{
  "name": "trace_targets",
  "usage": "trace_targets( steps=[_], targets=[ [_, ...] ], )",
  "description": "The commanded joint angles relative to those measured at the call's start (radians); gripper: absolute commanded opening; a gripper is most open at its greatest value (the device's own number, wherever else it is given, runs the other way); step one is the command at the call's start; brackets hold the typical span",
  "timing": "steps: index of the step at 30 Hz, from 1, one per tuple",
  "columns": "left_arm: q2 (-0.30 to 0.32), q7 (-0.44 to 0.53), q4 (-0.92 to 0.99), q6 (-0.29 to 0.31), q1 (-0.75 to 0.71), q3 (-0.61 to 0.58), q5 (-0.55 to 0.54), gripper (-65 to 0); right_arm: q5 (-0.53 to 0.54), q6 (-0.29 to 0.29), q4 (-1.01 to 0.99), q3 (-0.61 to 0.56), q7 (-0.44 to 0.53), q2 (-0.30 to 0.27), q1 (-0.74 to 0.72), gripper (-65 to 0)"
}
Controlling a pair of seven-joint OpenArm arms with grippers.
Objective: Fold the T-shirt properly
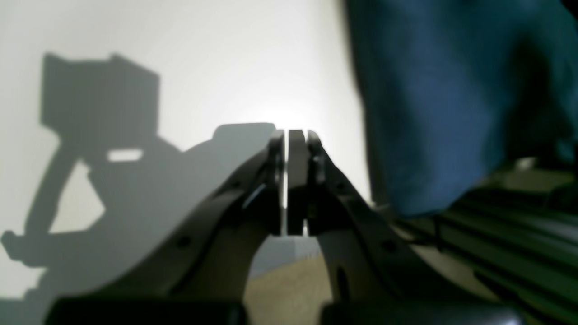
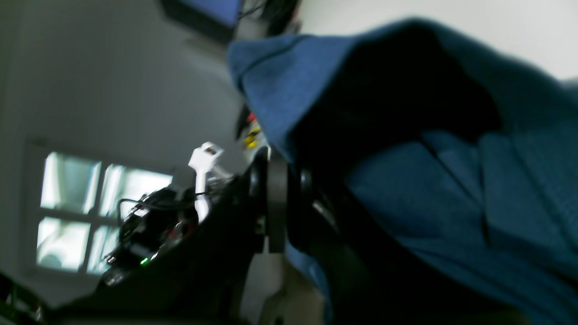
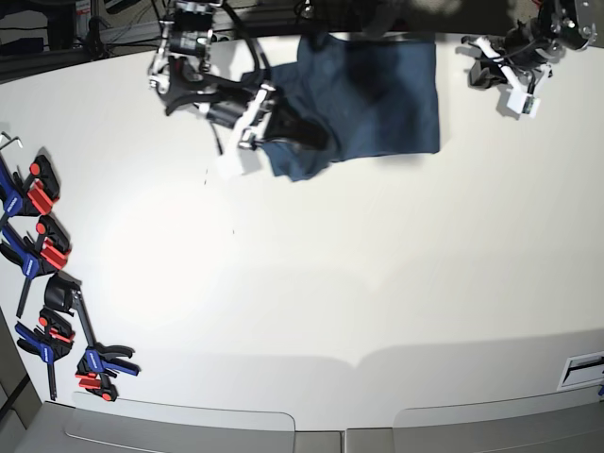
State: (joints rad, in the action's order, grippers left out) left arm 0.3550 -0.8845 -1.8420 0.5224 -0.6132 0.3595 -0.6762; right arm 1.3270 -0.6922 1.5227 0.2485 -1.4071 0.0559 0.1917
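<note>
dark navy t-shirt (image 3: 377, 94) lies partly folded, rumpled; right claw (image 3: 307, 137) pinching its edge

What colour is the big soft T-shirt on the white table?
Dark navy blue, plain, no pattern: the short-sleeved cotton T-shirt shows best in the base view.

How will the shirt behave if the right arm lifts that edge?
Probably floppy: the shirt drapes in soft folds around the right pincer. Likely light, so it trails and unfolds. The weave looks matte, so slipping out seems unlikely.
</note>
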Motion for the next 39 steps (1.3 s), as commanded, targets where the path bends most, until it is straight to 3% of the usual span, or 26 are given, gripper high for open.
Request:
trace_targets(
  steps=[1, 3, 9, 17, 25, 32, 39],
  targets=[
    [0.011, 0.012, -0.018, 0.006, -0.010, 0.006, -0.014, -65.0, 0.033, -0.006, 0.033, -0.029, 0.011, 0.018, -0.009, -65.0],
    [0.011, 0.015, -0.018, 0.005, -0.018, 0.006, -0.014, -65.0, -0.003, -0.006, 0.071, -0.081, 0.011, 0.047, -0.009, -65.0],
    [0.008, 0.018, -0.018, 0.006, -0.021, 0.006, -0.014, -65.0, -0.256, -0.006, 0.208, -0.225, 0.011, 0.091, -0.009, -65.0],
    [0.008, 0.023, -0.018, 0.005, -0.021, 0.006, -0.014, -65.0, -0.521, -0.002, 0.230, -0.429, 0.164, 0.101, -0.009, -65.0],
    [0.008, 0.025, -0.016, 0.006, -0.021, 0.006, -0.014, -65.0, -0.782, 0.121, 0.230, -0.643, 0.346, 0.101, -0.009, -65.0],
    [0.008, 0.025, -0.016, 0.005, -0.021, 0.006, -0.014, -65.0, -0.862, 0.148, 0.230, -0.755, 0.388, 0.101, -0.014, -65.0],
    [0.008, 0.034, -0.016, 0.005, -0.021, 0.006, -0.014, -65.0, -0.802, 0.147, 0.230, -0.770, 0.412, 0.101, -0.014, -65.0]
  ],
)
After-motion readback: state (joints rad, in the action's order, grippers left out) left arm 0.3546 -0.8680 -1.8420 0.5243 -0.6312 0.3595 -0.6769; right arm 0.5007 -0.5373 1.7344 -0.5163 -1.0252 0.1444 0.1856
